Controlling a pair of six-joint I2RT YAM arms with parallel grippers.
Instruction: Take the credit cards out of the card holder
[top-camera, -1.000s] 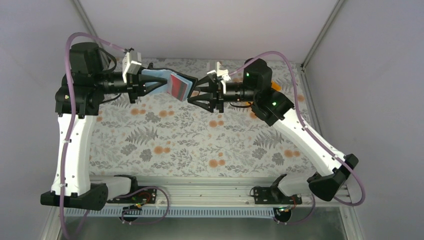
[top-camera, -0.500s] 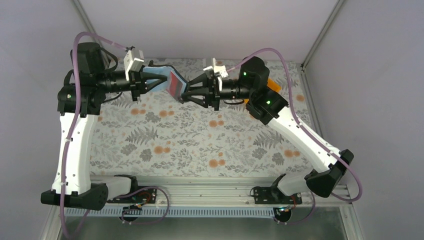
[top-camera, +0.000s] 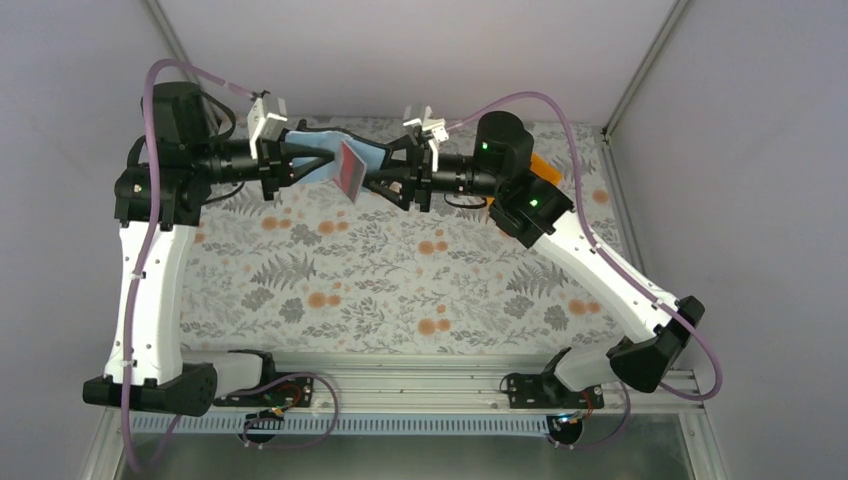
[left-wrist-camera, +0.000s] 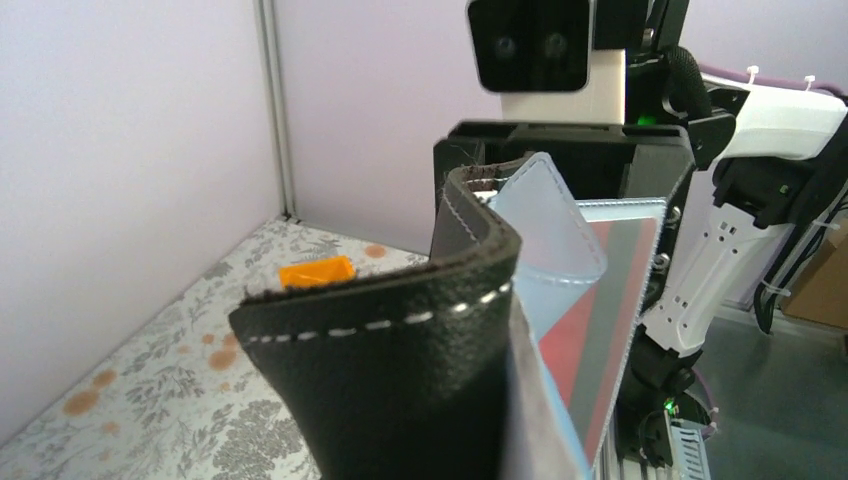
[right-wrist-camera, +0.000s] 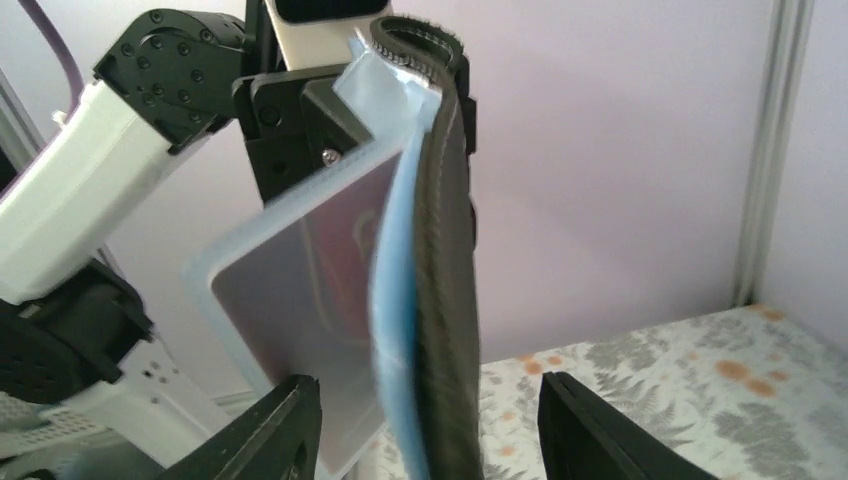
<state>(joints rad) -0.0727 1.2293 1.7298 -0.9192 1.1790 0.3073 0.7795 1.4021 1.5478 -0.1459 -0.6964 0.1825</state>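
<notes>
Holding the card holder (top-camera: 322, 152) aloft over the far side of the table (top-camera: 400, 290), the left gripper (top-camera: 295, 160) is clamped shut on one end, presenting the free edge rightward. The right gripper (top-camera: 375, 172) straddles that edge with jaws apart, gripping nothing. The credit cards (top-camera: 352, 166) remain pocketed. An orange bin (top-camera: 541, 166) lies far right, behind the right arm.

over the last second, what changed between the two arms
The right gripper slid left, so its open fingers now straddle the free end of the card holder. The left gripper stayed shut on it, red credit card still in its pocket.
</notes>
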